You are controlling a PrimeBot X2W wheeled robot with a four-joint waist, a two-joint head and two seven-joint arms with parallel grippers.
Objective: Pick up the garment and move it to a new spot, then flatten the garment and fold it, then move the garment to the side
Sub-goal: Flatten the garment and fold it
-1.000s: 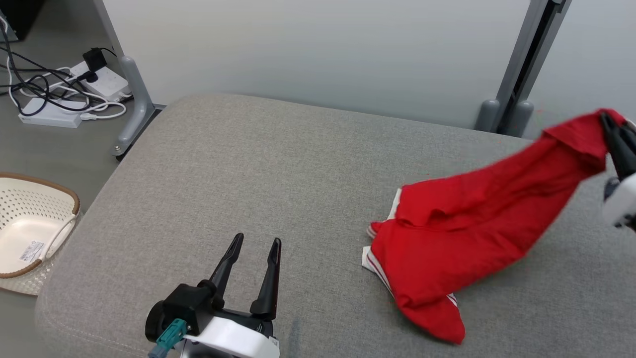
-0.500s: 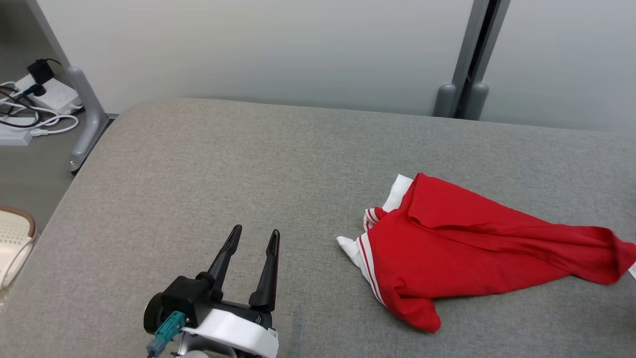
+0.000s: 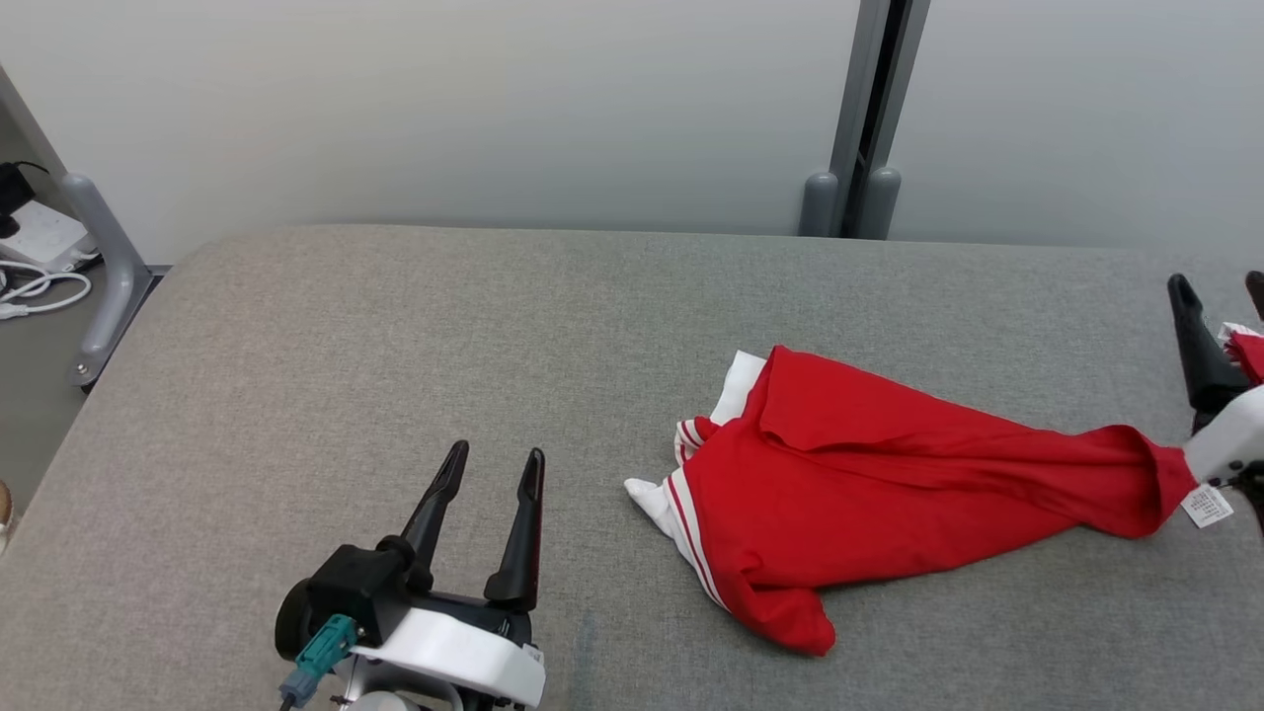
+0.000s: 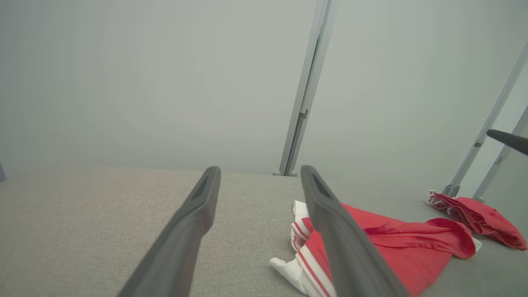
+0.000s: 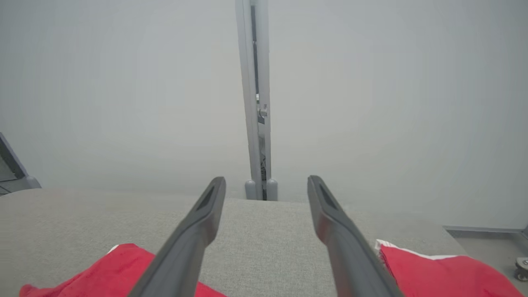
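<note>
The garment (image 3: 889, 494) is red with white striped trim and lies crumpled and stretched out on the grey cushion (image 3: 395, 336), right of centre. Its narrow right end, with a white label (image 3: 1207, 506), reaches my right gripper (image 3: 1220, 291), which stands open at the right edge with nothing between its fingers. In the right wrist view the right gripper (image 5: 266, 183) spreads wide above the garment's end (image 5: 111, 268). My left gripper (image 3: 494, 459) rests open and empty at the lower left, well apart from the garment (image 4: 392, 243).
A second red cloth (image 4: 478, 214) lies at the cushion's far right, beside my right gripper (image 5: 433, 268). A grey post (image 3: 864, 118) stands against the pale wall behind. A frame leg (image 3: 104, 286) and cables (image 3: 30, 286) lie off the cushion's left edge.
My right gripper has opened and let go of the garment, whose raised end has dropped flat onto the cushion. The head camera has turned to the right. The left arm has moved a little.
</note>
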